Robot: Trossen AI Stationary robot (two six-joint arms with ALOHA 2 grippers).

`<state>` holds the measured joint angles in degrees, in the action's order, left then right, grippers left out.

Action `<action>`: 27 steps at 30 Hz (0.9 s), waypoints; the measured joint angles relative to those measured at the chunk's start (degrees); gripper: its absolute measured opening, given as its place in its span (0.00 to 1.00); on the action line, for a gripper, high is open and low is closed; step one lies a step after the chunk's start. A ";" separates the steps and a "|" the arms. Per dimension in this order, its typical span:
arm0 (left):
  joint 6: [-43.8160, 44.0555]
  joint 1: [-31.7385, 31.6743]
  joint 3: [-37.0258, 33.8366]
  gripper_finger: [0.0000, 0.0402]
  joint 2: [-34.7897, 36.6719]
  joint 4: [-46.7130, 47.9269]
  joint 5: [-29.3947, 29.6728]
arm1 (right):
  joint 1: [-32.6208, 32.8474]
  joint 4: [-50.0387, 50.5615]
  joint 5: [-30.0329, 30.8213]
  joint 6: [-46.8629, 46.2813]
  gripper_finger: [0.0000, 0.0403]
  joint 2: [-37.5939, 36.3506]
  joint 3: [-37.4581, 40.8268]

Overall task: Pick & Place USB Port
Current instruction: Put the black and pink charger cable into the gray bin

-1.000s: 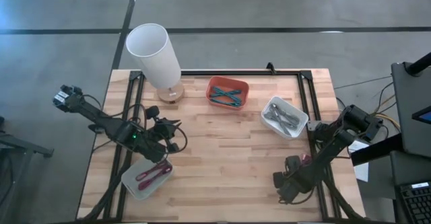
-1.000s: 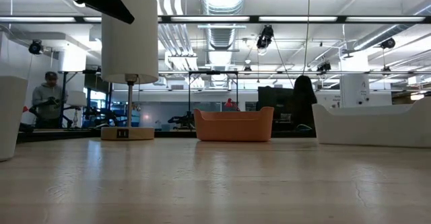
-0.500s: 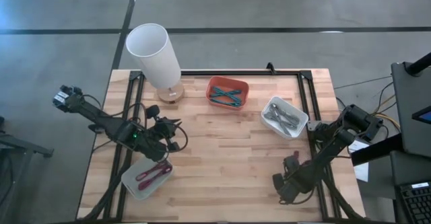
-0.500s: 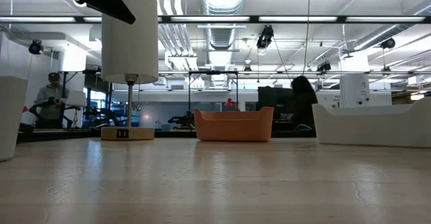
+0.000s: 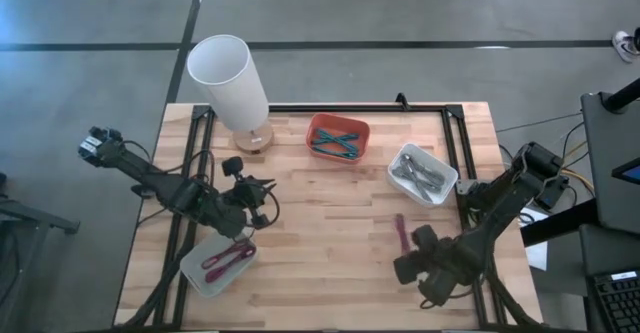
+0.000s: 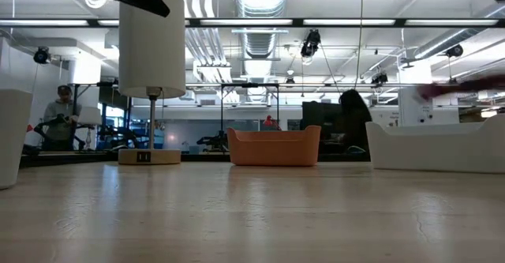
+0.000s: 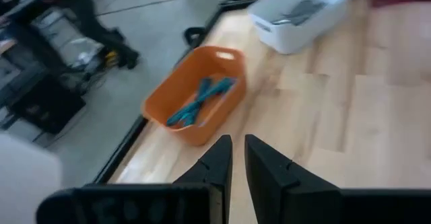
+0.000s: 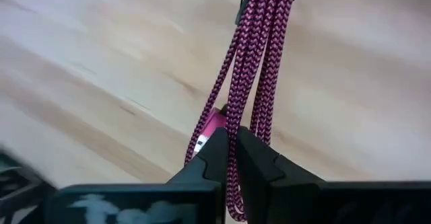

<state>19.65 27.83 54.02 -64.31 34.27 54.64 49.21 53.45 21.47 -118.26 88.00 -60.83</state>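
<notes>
Your right claw (image 8: 231,158) pinches the braided magenta USB cable (image 5: 401,235), lower right of center in the high view, over bare planked tabletop (image 5: 330,203). Your left claw (image 7: 237,163), pressed together, hangs left, beside the white bin (image 5: 196,269).

Two dark, slender, jointed arms are seen in the high view, one at the frame's left and one at its right. Black cables are looped beside the left arm's wrist. The left gripper (image 7: 237,158) is formed of two black, wedge-shaped fingers on a dark crossbar. The right gripper (image 8: 232,150) is built alike, with matte black tapered fingers on a dark bar bearing pale smudged marks.
</notes>
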 joint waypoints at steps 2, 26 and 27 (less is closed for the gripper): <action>-2.88 0.01 -0.19 0.12 0.00 -2.34 -2.52 | 0.00 0.01 7.68 6.30 0.03 -0.14 -1.56; -20.17 -8.38 -9.85 0.33 0.00 -35.18 -28.68 | -17.91 -6.97 26.75 52.36 0.03 7.45 -11.91; -19.17 -8.98 -10.51 0.35 0.00 -36.71 -29.14 | -18.69 -8.47 26.74 54.59 0.03 8.01 -11.88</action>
<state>0.48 18.86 43.51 -64.31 -2.44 25.50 30.52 44.98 48.22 -63.67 96.01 -72.72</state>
